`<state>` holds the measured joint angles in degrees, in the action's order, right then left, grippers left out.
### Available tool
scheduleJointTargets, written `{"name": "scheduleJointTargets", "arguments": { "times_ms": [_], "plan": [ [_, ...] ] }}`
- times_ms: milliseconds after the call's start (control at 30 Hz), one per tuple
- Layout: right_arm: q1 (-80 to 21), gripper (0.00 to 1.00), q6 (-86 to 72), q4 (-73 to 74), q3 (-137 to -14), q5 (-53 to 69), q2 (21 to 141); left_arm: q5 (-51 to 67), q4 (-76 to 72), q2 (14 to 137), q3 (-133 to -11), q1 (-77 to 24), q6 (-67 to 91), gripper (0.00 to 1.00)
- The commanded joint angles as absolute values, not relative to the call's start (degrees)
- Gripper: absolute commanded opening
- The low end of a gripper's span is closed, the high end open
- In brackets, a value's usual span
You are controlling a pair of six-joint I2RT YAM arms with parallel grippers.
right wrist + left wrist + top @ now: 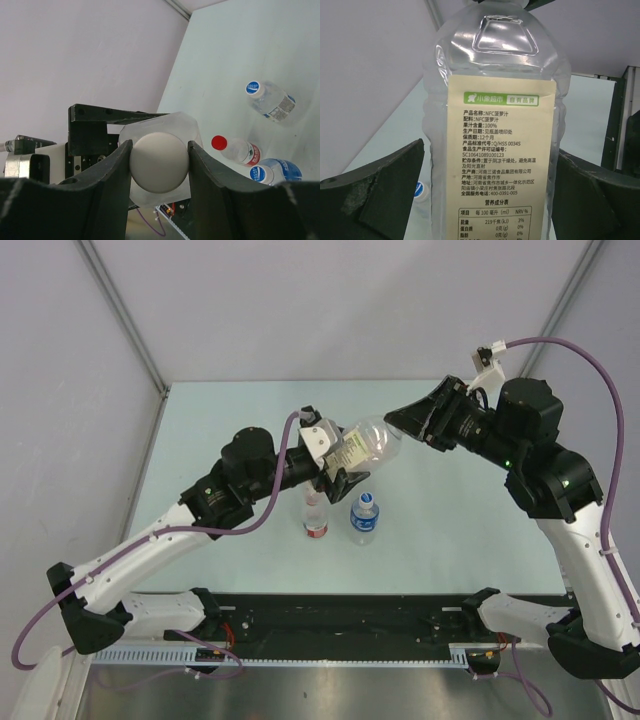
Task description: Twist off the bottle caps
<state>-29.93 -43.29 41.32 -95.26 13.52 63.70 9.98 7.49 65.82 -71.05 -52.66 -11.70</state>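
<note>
Lower centre on the worktop, the red-capped bottle and blue-capped bottle stand unopened. Above them, the left tool is open around the tilted large bottle while the right tool grips its white cap, seemingly still on.

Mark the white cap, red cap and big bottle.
white cap (159, 162), right wrist view, centre of its top face.
red cap (218, 142), right wrist view, centre of its top.
big bottle (500, 145), left wrist view, middle of its label.

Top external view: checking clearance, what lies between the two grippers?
The large bottle, shown there: left gripper is open around its body, right gripper pinches its white cap, per right wrist view.
</note>
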Motion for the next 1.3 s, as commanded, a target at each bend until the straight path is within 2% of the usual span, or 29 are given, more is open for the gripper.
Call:
{"name": "scheduleJointTargets", "arguments": {
  "times_ms": [0, 33, 200, 233, 267, 333, 367, 433, 467, 567, 600, 700, 733, 767, 800, 833, 967, 1067, 1200, 1267],
  "plan": [
    [-30.76, 0.0, -45.44, 38.67, -97.82, 18.37, 62.93, 12.56, 7.29, 66.01, -71.37, -52.65, -13.8, 0.9],
    [-30.76, 0.0, -45.35, 38.67, -97.82, 18.37, 62.93, 12.92, 7.38, 66.18, -71.37, -52.65, -13.8, 0.79],
    [-30.85, 0.01, -43.95, 38.94, -97.91, 17.93, 62.14, 13.62, 8.26, 66.18, -71.37, -52.65, -13.8, 0.48],
    [-30.85, 0.11, -43.42, 38.94, -98.0, 17.84, 61.79, 13.54, 8.52, 66.18, -71.45, -52.65, -13.71, 0.48],
    [-30.85, 0.35, -42.72, 39.2, -98.17, 17.58, 61.61, 13.45, 8.96, 66.09, -71.8, -52.65, -13.54, 0.48],
    [-31.29, 0.57, -39.92, 40.16, -99.49, 15.57, 61.35, 13.18, 9.31, 65.74, -72.16, -52.65, -12.92, 0.45],
    [-31.55, 0.7, -38.95, 41.12, -99.93, 14.51, 61.0, 12.92, 9.23, 65.57, -72.33, -52.65, -12.57, 0.45],
    [-32.08, 0.81, -35.79, 41.48, -100.11, 11.17, 60.21, 13.53, 9.05, 64.6, -72.33, -52.56, -10.99, 0.44],
    [-32.17, 0.89, -34.9, 42.01, -100.19, 9.77, 59.42, 13.97, 8.36, 64.08, -71.9, -52.56, -10.38, 0.45],
    [-32.08, 1.0, -31.39, 39.31, -97.48, 3.79, 56.96, 17.92, 5.9, 62.14, -70.14, -52.21, -7.04, 0.43],
    [-32.08, 1.0, -31.03, 37.2, -95.47, 2.13, 53.91, 19.15, 5.19, 61.53, -69.61, -52.03, -5.2, 0.42],
    [-32.08, 1.0, -30.24, 27.88, -87.21, 0.0, 47.67, 23.72, 2.47, 59.51, -67.59, -51.68, -1.69, 0.3],
    [-32.08, 1.0, -30.06, 26.03, -85.71, -1.74, 46.51, 25.04, 1.68, 58.63, -67.15, -51.51, -0.97, 0.21],
    [-32.17, 1.0, -29.97, 22.71, -82.47, -1.76, 45.28, 26.61, 0.28, 58.19, -66.02, -51.5, -0.36, 0.15],
    [-32.08, 1.0, -29.97, 20.59, -81.05, -0.63, 44.13, 27.07, -1.65, 57.75, -65.4, -51.5, 2.0, 0.03],
    [-32.17, 1.0, -30.23, 15.78, -79.03, 1.39, 41.68, 27.51, -3.06, 56.79, -63.74, -51.5, 3.07, 0.0],
    [-32.08, 1.0, -33.13, 10.02, -74.71, 10.17, 39.73, 24.97, -14.29, 54.41, -58.72, -51.42, 11.49, 0.0],
    [-32.08, 1.0, -35.59, 12.65, -74.45, 9.33, 39.99, 20.4, -19.05, 54.49, -56.7, -51.5, 15.02, 0.0],
    [-32.25, 1.0, -40.16, 12.74, -73.56, 5.81, 39.73, 10.23, -16.18, 56.42, -58.53, -53.86, 12.67, 0.0],
    [-32.26, 1.0, -41.92, 12.31, -73.56, 4.31, 40.08, 1.0, -13.73, 57.21, -60.02, -55.45, 8.82, 0.0]
  ]
}}
